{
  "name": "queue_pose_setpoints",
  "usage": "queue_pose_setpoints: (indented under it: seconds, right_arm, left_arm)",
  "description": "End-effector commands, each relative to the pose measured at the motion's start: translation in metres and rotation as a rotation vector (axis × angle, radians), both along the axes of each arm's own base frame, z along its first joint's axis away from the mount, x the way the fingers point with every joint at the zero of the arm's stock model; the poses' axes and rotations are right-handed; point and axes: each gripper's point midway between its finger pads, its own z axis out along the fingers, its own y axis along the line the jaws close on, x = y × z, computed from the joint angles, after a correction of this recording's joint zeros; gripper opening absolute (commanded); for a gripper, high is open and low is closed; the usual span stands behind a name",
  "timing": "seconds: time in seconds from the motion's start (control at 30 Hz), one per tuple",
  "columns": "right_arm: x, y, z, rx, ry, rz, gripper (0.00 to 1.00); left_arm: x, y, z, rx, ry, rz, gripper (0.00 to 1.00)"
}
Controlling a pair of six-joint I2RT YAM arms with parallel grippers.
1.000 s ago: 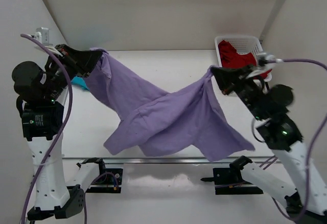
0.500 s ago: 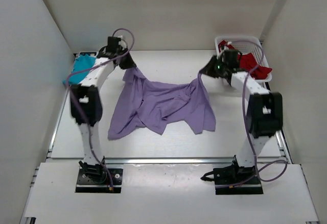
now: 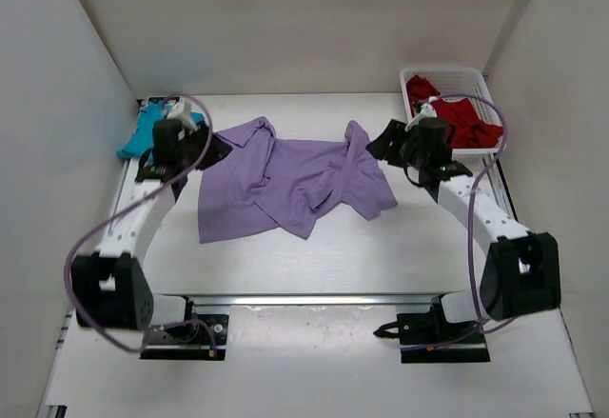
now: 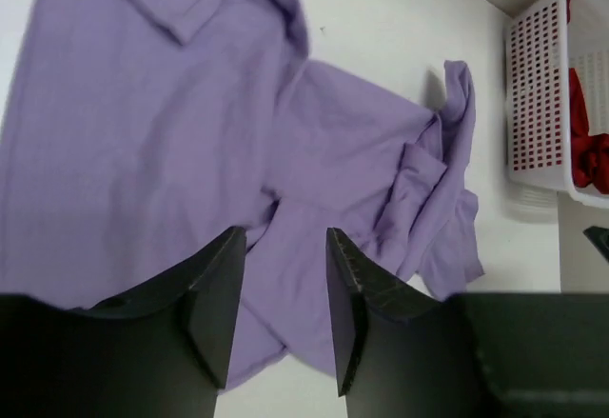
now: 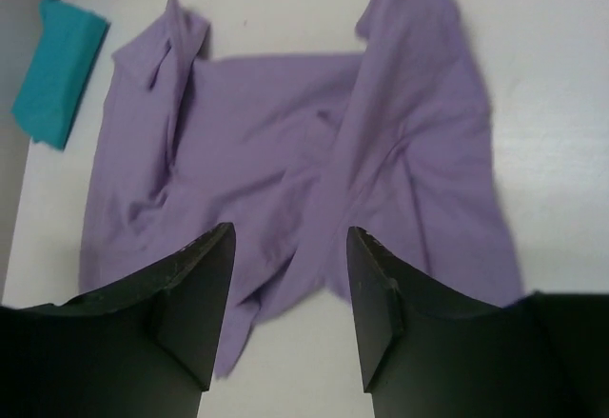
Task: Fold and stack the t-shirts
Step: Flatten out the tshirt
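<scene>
A purple t-shirt (image 3: pixel 285 175) lies crumpled and partly spread on the white table, its sleeves bunched at the upper corners. It also shows in the left wrist view (image 4: pixel 143 132) and the right wrist view (image 5: pixel 285 123). My left gripper (image 3: pixel 217 149) hovers at the shirt's left edge, open, with nothing between its fingers (image 4: pixel 285 237). At the shirt's right edge my right gripper (image 3: pixel 379 142) is open too, its jaws wide apart and empty (image 5: pixel 290 230). A folded teal t-shirt (image 3: pixel 143 130) lies at the far left. Red t-shirts (image 3: pixel 466 118) fill the basket.
A white mesh basket (image 3: pixel 447 71) stands at the back right corner, also seen in the left wrist view (image 4: pixel 538 104). White walls close in the table on the left, back and right. The teal t-shirt (image 5: pixel 57 66) sits against the left wall.
Both grippers let go of the purple t-shirt, which dropped from hanging between them to lying on the table. Both arms lowered and drew back toward the shirt's sides.
</scene>
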Motion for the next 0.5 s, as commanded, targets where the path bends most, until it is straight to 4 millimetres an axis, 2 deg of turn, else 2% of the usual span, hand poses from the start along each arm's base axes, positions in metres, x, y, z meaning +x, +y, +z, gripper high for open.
queue_pose_setpoints:
  seconds: [0.0,0.07,0.1,0.13,0.17,0.2,0.23,0.27,0.3,0.33,0.47]
  right_arm:
    - [-0.023,0.013,0.009,0.066,-0.096,-0.001,0.48]
    - [-0.042,0.016,-0.004,0.063,-0.076,0.008,0.44]
    - [-0.054,0.025,-0.012,0.047,-0.068,0.042,0.42]
    - [-0.062,0.022,-0.018,0.036,-0.063,0.040,0.42]
    - [-0.069,0.023,-0.022,0.027,-0.053,0.045,0.39]
    - [-0.080,0.025,-0.027,0.034,-0.051,0.061,0.39]
    - [-0.094,0.026,-0.040,0.039,-0.032,0.076,0.38]
    - [-0.100,0.027,-0.035,0.045,-0.047,0.082,0.38]
    - [-0.109,0.028,-0.044,0.034,-0.037,0.088,0.38]
    - [-0.118,0.031,-0.047,0.027,-0.037,0.101,0.38]
    - [-0.139,0.036,-0.052,0.019,-0.054,0.136,0.39]
  left_arm:
    - [-0.034,0.020,-0.031,-0.128,-0.026,0.090,0.49]
    - [-0.072,0.020,-0.062,-0.146,0.023,0.098,0.48]
    - [-0.078,0.023,-0.063,-0.132,0.012,0.126,0.47]
    - [-0.093,0.024,-0.087,-0.131,0.060,0.137,0.47]
    - [-0.100,0.027,-0.087,-0.143,0.050,0.148,0.48]
    - [-0.114,0.029,-0.109,-0.136,0.098,0.171,0.50]
    - [-0.123,0.043,-0.112,-0.152,0.087,0.223,0.50]
    - [-0.132,0.043,-0.125,-0.168,0.117,0.232,0.51]
    - [-0.137,0.053,-0.125,-0.168,0.108,0.268,0.51]
    - [-0.147,0.059,-0.136,-0.165,0.135,0.298,0.52]
    - [-0.170,0.078,-0.152,-0.147,0.158,0.405,0.54]
